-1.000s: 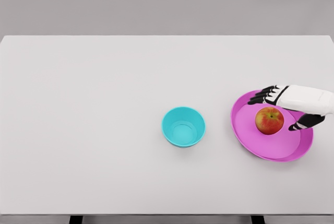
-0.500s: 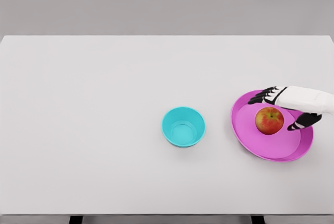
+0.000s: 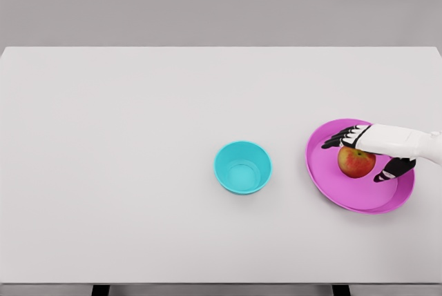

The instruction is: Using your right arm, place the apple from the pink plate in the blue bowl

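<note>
We start with the table [image 3: 138, 172], a wide white top that fills most of the view. On its right side sits the plate [image 3: 331, 185], pink and shallow, and to the left of it, apart from it and near the middle of the table, stands the bowl [image 3: 242, 167], blue and with nothing in it. Our right hand [image 3: 369, 148] reaches in from the right edge and hangs over the plate. Its fingers [image 3: 340, 139] are spread along the far side of the apple [image 3: 356, 163] and the thumb sits at the apple's near right, so the hand brackets the fruit but we judge it has not clamped yet. The apple lies on the plate, partly covered by the palm.

We take the step in hand to be the grasp. Next the fingers and thumb need to close firmly on the apple, then we lift it clear of the plate's rim and carry it left to the bowl.
</note>
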